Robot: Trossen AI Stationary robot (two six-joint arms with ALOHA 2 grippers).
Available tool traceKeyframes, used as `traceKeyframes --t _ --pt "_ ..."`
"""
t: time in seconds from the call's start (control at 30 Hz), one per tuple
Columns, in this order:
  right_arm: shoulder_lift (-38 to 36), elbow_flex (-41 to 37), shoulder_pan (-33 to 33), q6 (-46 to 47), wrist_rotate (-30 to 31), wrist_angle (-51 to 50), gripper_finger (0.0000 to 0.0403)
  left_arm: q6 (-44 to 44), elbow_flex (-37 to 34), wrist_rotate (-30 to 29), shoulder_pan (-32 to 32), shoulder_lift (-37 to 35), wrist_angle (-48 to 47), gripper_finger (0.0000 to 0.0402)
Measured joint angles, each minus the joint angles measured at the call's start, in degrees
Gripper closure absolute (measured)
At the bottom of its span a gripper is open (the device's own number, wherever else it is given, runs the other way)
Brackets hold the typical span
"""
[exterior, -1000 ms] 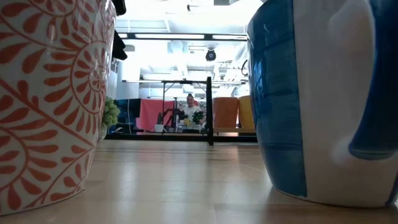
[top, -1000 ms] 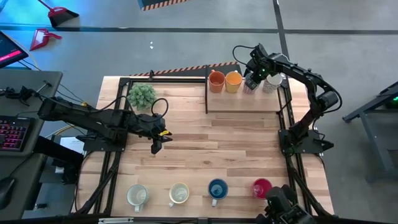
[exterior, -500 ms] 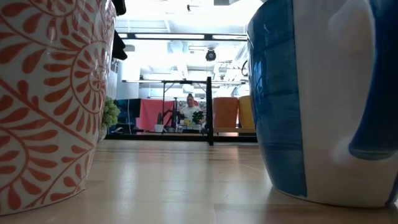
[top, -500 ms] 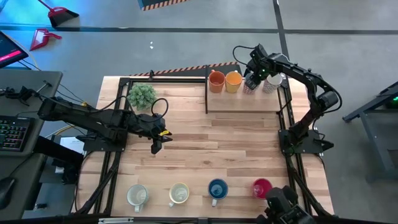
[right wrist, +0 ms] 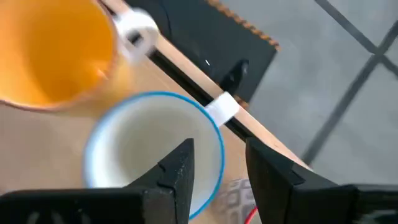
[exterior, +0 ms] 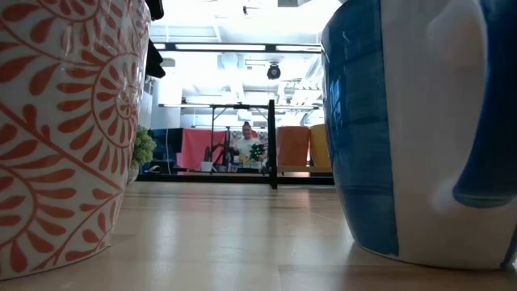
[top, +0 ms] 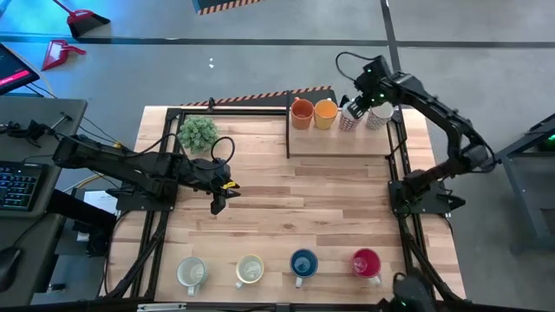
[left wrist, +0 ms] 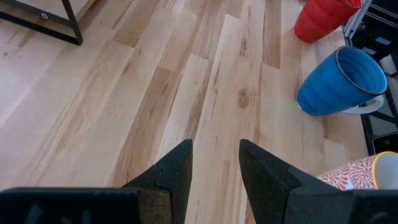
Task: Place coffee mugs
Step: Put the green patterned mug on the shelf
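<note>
While my right gripper (right wrist: 214,165) hangs over the shelf mugs

Its spread fingers straddle the blue-rimmed mug's (right wrist: 155,146) rim directly below; I'd rise.

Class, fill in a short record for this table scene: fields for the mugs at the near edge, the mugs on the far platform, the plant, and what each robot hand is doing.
Near-edge row: white mug, cream mug, blue mug, red mug
Far platform: two orange mugs, a patterned mug, a white mug
Plant: green potted plant, far left of table
Left hand: open, empty, above bare table
Right hand: open, above the patterned mug's rim, not gripping
</note>
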Motion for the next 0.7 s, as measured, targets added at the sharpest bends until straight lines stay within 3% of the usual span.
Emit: traceKeyframes --t 0.3,0.5,0.7 --pt "-15.3 0.0 0.4 6.2 -18.2 -1.0 0.0284 0.0 0.0 0.1 0.0 0.0 0.0 0.0282" --pt "-25.3 0.0 6.1 7.3 -31.3 -0.8 0.0284 0.1 0.3 2.0 0.0 0.0 2.0 0.0282" --pt "-32.4 0.0 17.4 13.3 -33.7 5.8 0.0284 4.9 4.4 2.1 0.0 0.0 7.7 0.0282"
